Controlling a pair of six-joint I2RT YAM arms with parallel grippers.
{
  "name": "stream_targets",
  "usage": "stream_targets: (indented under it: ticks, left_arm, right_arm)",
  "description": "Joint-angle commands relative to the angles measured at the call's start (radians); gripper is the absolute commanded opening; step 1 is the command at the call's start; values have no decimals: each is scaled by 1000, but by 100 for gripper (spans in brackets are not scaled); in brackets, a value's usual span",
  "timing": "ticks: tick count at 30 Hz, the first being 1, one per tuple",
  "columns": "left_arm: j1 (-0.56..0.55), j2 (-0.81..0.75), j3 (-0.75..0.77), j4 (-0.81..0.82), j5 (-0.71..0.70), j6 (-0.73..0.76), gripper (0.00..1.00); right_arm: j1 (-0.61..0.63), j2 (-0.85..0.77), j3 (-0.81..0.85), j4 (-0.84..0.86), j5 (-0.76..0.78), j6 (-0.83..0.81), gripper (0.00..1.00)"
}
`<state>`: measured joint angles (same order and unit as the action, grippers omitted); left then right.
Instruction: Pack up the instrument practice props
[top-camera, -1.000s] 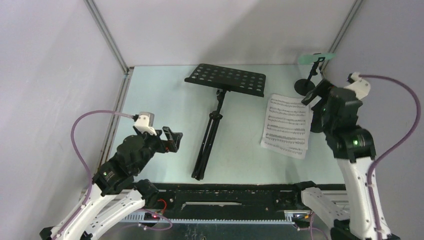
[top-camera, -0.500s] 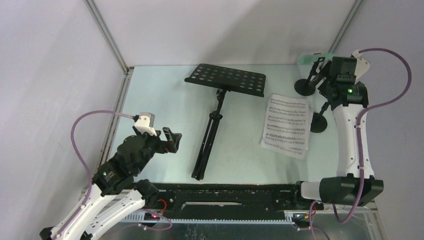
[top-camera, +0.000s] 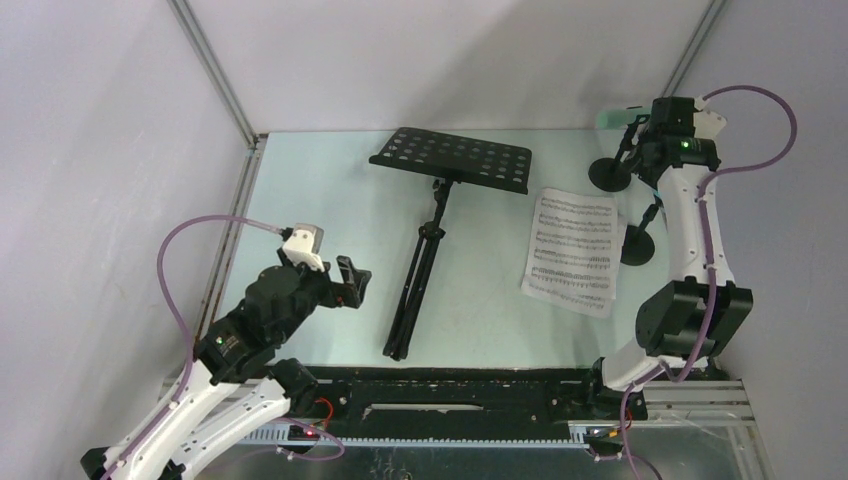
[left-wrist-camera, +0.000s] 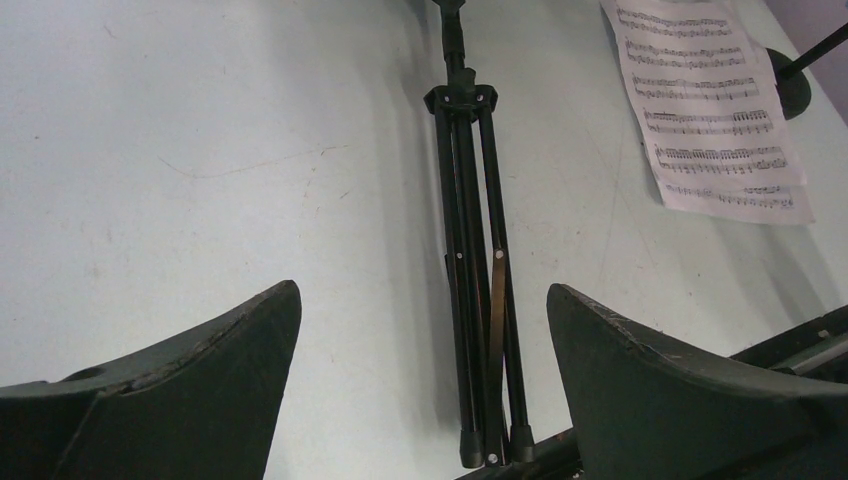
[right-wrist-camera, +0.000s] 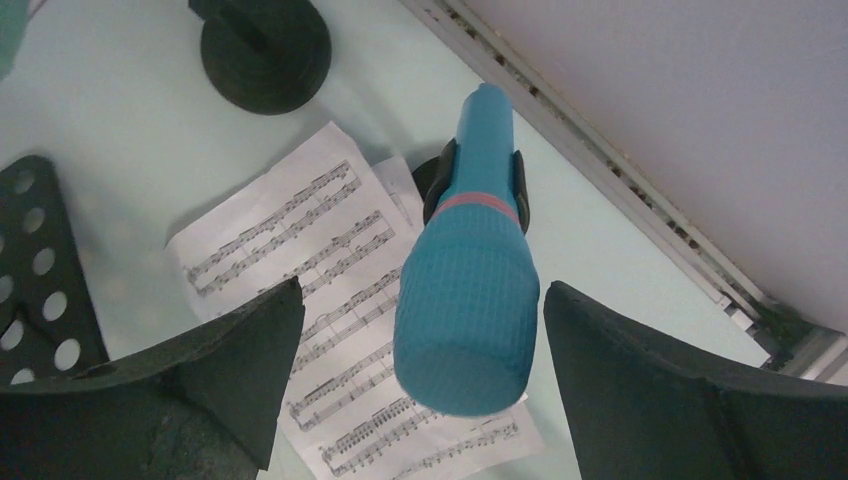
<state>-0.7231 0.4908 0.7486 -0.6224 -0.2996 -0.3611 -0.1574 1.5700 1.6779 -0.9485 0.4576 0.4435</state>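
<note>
The blue mic (right-wrist-camera: 470, 290) stands at about 2 o'clock on the desk (top-camera: 330, 200), propped head-up in the clip of a black holder (right-wrist-camera: 438, 185). The right fingers (right-wrist-camera: 230, 380) are spread wide to either side of its head and do not seem to touch it.

It looks like a light, hollow, hard plastic toy. The fat head is finely ribbed, a pink band rings the neck, and the smooth handle tapers away below. The ribbed head probably offers the surest hold, since the slick taper could slide out of a pinch. The holder looks light too, so a sideways tug may tip it. Drawing the mic out along the clip's line seems safer.

The paper sheets (right-wrist-camera: 330, 330) lie flat under it at 3 o'clock, thin and limp. A second holder (right-wrist-camera: 265, 45) sits just beyond.

The left fingers (left-wrist-camera: 200, 380), at 8 o'clock, are spread and empty to the left of the rack (left-wrist-camera: 475, 300). Its thin, stiff metal legs are folded together.
</note>
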Motion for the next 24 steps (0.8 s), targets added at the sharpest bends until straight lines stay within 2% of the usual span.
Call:
stream_targets:
  ticks: [1,7,16,19,24]
  left_arm:
    - [5,13,-9,33,30,33,98]
    - [5,34,-11,41,64,44,91]
    - [5,52,-13,43,70,45,86]
    - [6,54,-12,45,75,44,85]
    - [5,55,-14,47,77,44,85]
  right_arm:
    - [-5,25,64,-15,106,-18,95]
    - [-6,59,63,0,136,-36,85]
    - [-10,70,55,10,127,-56,45]
    - [-10,54,48,8,128,-59,37]
    - [-10,-23,29,22,154,-75,10]
